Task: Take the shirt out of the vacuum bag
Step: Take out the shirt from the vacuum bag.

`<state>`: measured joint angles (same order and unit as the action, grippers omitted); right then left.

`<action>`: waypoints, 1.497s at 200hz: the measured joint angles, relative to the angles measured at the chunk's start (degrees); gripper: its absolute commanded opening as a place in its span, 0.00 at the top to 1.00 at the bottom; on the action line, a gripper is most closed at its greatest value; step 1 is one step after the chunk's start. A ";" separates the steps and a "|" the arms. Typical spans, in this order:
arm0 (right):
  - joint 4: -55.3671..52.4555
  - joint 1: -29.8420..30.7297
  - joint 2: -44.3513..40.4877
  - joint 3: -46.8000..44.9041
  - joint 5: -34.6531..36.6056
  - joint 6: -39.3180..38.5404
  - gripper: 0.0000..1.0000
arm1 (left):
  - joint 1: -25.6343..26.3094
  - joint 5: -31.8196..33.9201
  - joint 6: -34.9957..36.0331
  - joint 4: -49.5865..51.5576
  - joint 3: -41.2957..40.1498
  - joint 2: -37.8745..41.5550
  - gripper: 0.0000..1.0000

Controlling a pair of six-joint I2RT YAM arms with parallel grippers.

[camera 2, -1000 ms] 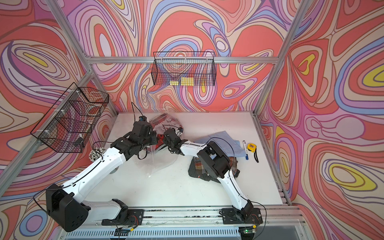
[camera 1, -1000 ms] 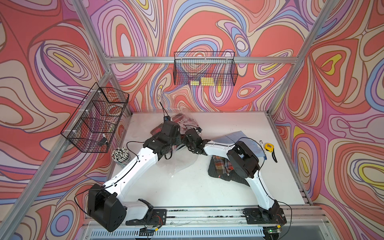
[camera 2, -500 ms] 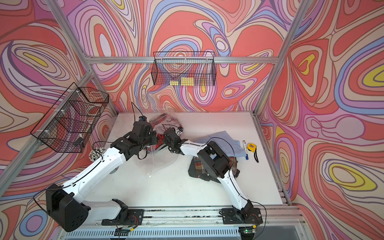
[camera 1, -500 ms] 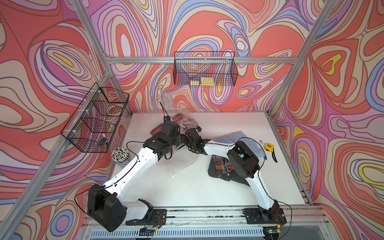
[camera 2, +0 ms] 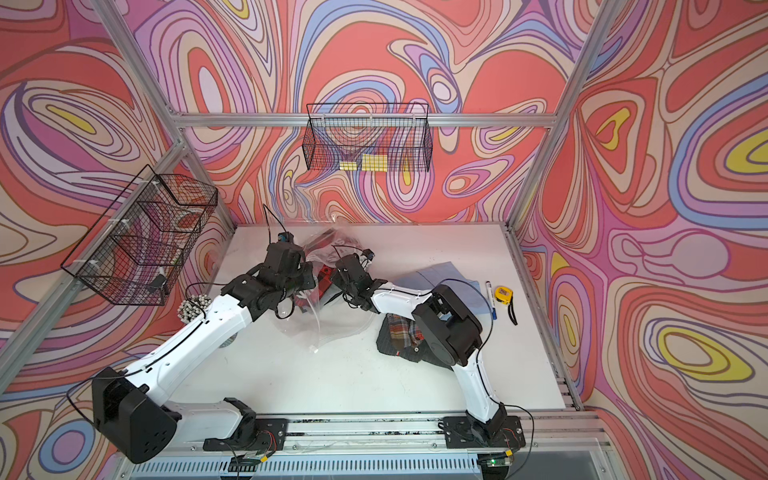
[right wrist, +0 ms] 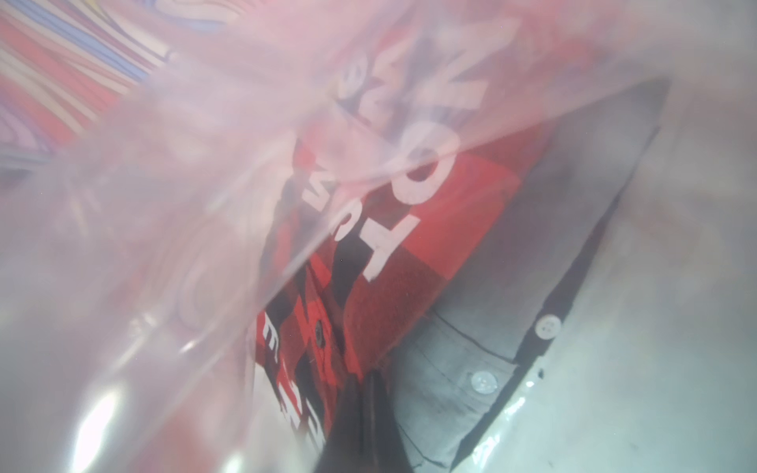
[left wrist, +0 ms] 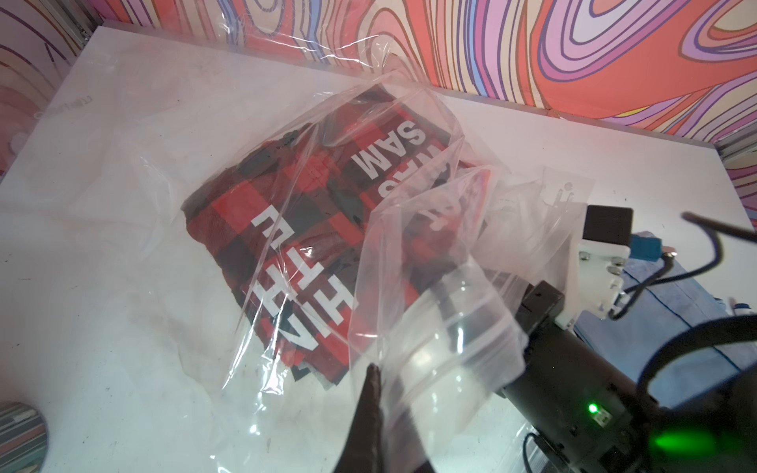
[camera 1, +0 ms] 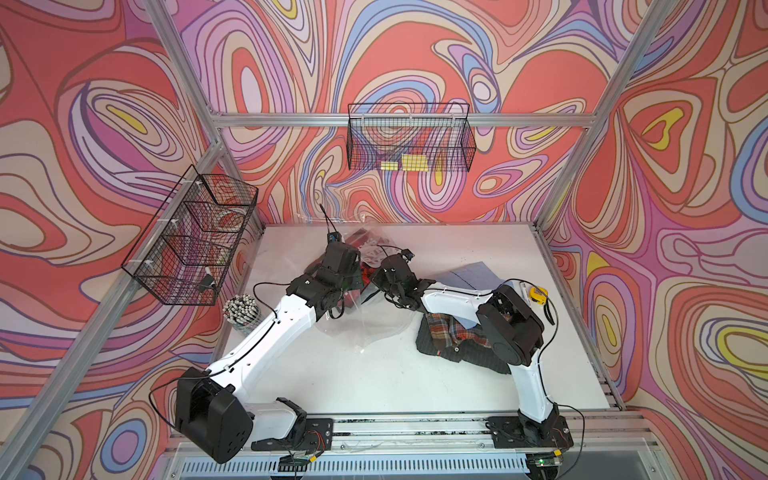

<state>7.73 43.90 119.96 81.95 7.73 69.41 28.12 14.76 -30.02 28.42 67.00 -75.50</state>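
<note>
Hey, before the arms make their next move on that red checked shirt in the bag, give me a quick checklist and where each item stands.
1. Hold on the vacuum bag: ok, the left gripper pinches its edge.
2. Reach: ok, the right gripper is inside the bag.
3. Grip on the red checked shirt: cannot tell; the right jaws are shut with fabric at their tips, contact hidden.
4. Stray catch: cannot tell whether the grey buttoned garment beside the shirt is pinched too.
5. Shirt out of the bag: not ok, it lies inside.
</note>
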 measured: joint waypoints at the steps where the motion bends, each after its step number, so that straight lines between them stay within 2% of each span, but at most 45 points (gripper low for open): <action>1: 0.07 0.02 -0.13 -0.20 0.00 -0.02 1.00 | 0.00 0.00 0.00 0.00 0.00 0.00 1.00; 61: 2.16 0.09 -4.26 -8.09 0.42 -0.07 1.00 | -0.04 0.00 0.02 0.02 0.00 0.00 1.00; 148: 2.29 0.90 -10.47 -13.88 1.51 -0.55 1.00 | -0.09 0.00 0.02 0.02 0.00 0.00 1.00; 161: 2.16 0.92 -10.34 -14.14 1.42 -0.46 0.86 | -0.11 0.00 0.02 0.02 0.00 0.00 1.00; 173: 2.58 0.92 -10.01 -14.12 0.98 -0.76 0.65 | -0.11 0.00 0.02 0.02 0.00 0.00 1.00; 192: 3.91 0.94 -8.37 -13.81 0.07 -0.81 0.53 | -0.09 0.00 0.02 0.02 0.00 0.00 1.00; 213: 5.75 1.07 -5.44 -13.79 -1.03 -0.42 0.48 | -0.09 0.02 0.02 0.02 0.00 0.00 1.00; 299: 13.25 1.16 -0.87 -15.30 -2.58 0.57 0.46 | -0.11 -0.44 0.02 0.02 0.00 0.00 1.00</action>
<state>20.97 45.06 119.09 66.65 5.15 69.97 28.01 14.33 -30.00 28.45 67.00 -75.50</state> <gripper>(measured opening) 0.542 0.052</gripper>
